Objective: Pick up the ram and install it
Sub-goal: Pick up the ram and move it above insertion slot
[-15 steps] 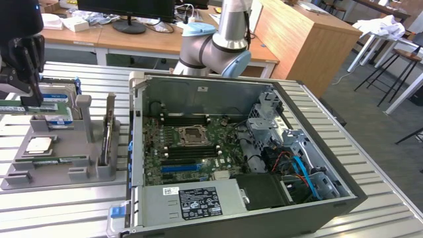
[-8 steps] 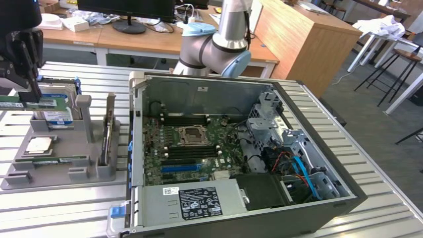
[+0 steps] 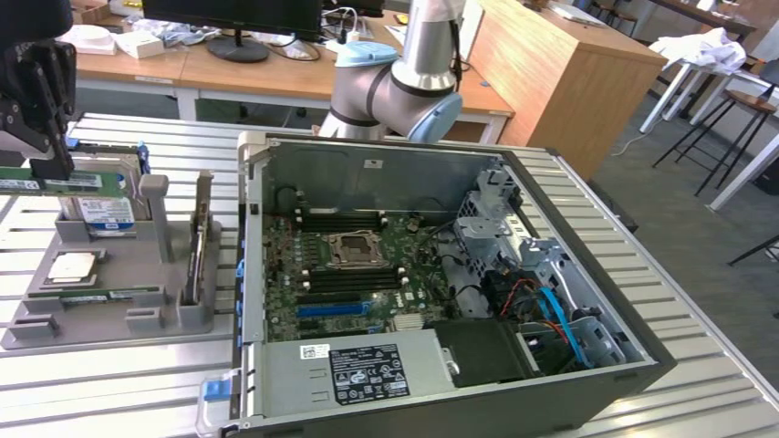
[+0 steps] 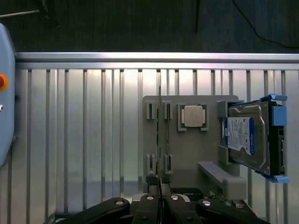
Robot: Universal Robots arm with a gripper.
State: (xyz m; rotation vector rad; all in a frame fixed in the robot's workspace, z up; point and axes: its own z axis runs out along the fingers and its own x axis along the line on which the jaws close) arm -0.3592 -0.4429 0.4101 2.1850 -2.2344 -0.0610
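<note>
Right at the wrist camera, the gripper [image 4: 161,193] has its two fingers pinched nearly together on the ram [image 4: 160,135]. The stick is seen edge-on as a thin line running away from the fingertips. Beneath it sits the grey parts holder [image 4: 196,154], and the ram lines up between the holder's two pairs of small slots. Whether its lower edge is touching the holder I cannot tell from this angle. Just beside those slots, a square silver processor chip [image 4: 193,115] lies flat in its recess. Beyond it, a blue-labelled hard drive [image 4: 247,140] leans tilted in a blue-edged bracket. All of this rests on a ribbed metal table [image 4: 93,140]. In the exterior view the claw and the green stick hang over the holder at that view's left, well apart from the open computer case [image 3: 365,173] in the middle. The case shows its power supply [image 3: 353,370] nearest, and the motherboard [image 3: 353,283] with its bare processor socket [image 3: 361,248] behind. Farther back stand the arm's grey and blue base joint [image 3: 396,87] and wooden desks [image 3: 548,64].
</note>
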